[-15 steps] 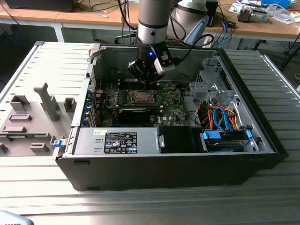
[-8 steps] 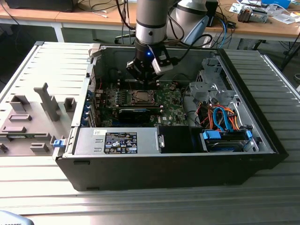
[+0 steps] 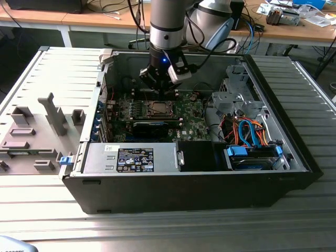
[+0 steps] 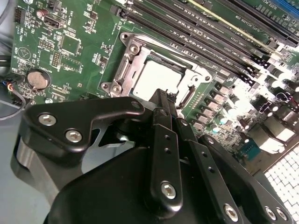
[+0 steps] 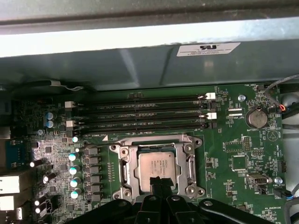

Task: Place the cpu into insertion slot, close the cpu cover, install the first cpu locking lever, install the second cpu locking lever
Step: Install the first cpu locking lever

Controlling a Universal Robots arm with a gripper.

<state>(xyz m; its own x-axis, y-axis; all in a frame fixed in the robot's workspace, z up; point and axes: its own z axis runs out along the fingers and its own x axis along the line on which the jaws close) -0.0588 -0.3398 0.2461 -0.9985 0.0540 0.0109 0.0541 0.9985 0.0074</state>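
Observation:
The cpu [image 5: 159,165], a small silvery square chip, lies flat in the insertion slot [image 5: 154,138] on the green motherboard; it appears in both wrist views and the exterior view [image 3: 157,109]. The cpu cover [image 5: 135,161] lies as a thin metal frame around the chip [image 4: 156,77], with its near edge hidden behind the fingers. My gripper [image 5: 156,179] hangs just above the socket's edge, its black fingers pressed together with nothing between them [image 4: 163,95]. In the exterior view the gripper [image 3: 159,90] is inside the open computer case, right over the socket. I cannot tell how the locking levers stand.
Long black memory slots [image 5: 140,112] run beside the socket. A coin battery [image 5: 257,117] sits nearby. A long black card [image 3: 155,126], a power supply box [image 3: 131,157] and a drive cage with orange and blue cables [image 3: 247,131] crowd the case. Its metal wall [image 5: 140,65] rises behind the board.

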